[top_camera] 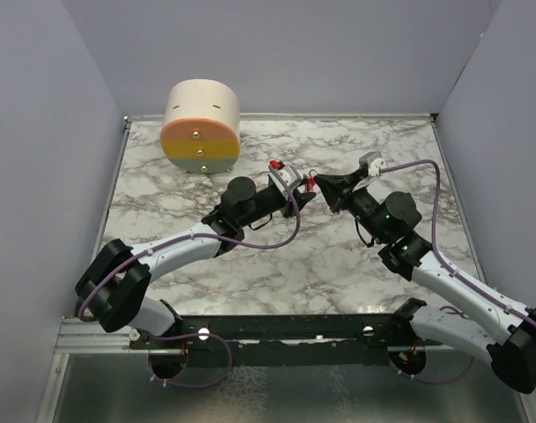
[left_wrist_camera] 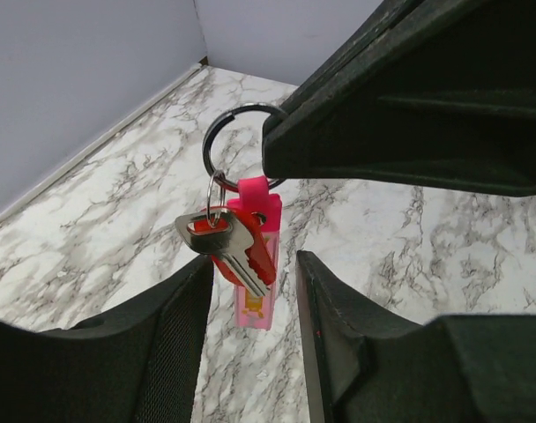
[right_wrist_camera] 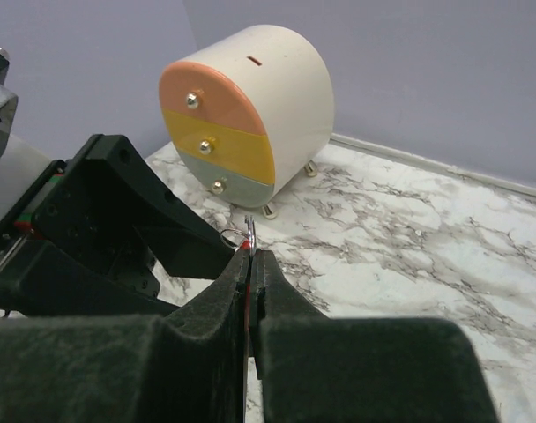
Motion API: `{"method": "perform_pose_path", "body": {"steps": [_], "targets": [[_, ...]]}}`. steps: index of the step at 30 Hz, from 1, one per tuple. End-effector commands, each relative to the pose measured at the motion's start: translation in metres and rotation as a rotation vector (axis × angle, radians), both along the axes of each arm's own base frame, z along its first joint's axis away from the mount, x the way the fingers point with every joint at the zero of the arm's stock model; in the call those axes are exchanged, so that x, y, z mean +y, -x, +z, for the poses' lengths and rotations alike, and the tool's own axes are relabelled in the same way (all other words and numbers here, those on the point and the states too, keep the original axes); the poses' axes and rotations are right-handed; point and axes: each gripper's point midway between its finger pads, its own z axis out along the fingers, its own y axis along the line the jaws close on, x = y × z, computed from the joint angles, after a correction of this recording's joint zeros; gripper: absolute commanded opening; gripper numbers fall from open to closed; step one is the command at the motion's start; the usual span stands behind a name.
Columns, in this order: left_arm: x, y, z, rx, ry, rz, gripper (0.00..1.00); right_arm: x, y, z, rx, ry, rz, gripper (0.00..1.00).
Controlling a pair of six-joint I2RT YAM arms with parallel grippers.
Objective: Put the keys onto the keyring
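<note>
The keyring [left_wrist_camera: 226, 132], a dark metal ring with a bright-pink strip [left_wrist_camera: 261, 295], hangs in the air. My right gripper [right_wrist_camera: 252, 256] is shut on the ring, which shows edge-on above its tips [right_wrist_camera: 249, 227]. In the left wrist view its fingers [left_wrist_camera: 356, 132] clamp the ring's right side. The key [left_wrist_camera: 231, 245], red with a silver blade, hangs from the ring on a small silver loop in front of the strip. My left gripper [left_wrist_camera: 255, 260] is open and empty, with the key and strip just above its gap. From above, both grippers meet at the key [top_camera: 310, 183].
A round cream drawer box [top_camera: 201, 126] with pink, yellow and green fronts stands at the back left, also in the right wrist view [right_wrist_camera: 241, 115]. Purple walls enclose the marble table [top_camera: 277, 264] on three sides.
</note>
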Motion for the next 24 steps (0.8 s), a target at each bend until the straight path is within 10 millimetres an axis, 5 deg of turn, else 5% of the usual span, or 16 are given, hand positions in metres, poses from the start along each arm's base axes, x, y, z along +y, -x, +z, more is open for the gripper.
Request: {"method": "perform_pose_path", "body": {"steps": [1, 10, 24], "targets": [[-0.008, 0.001, 0.023, -0.063, 0.058, -0.019, 0.41, 0.000, 0.008, 0.018, -0.052, -0.057, 0.023, 0.01], [-0.008, 0.006, 0.038, -0.103, 0.107, -0.026, 0.05, 0.000, 0.008, 0.017, -0.051, -0.077, 0.021, 0.01], [-0.013, 0.010, 0.030, -0.078, 0.105, -0.042, 0.00, -0.003, 0.006, 0.021, -0.061, -0.137, 0.005, 0.01]]}}
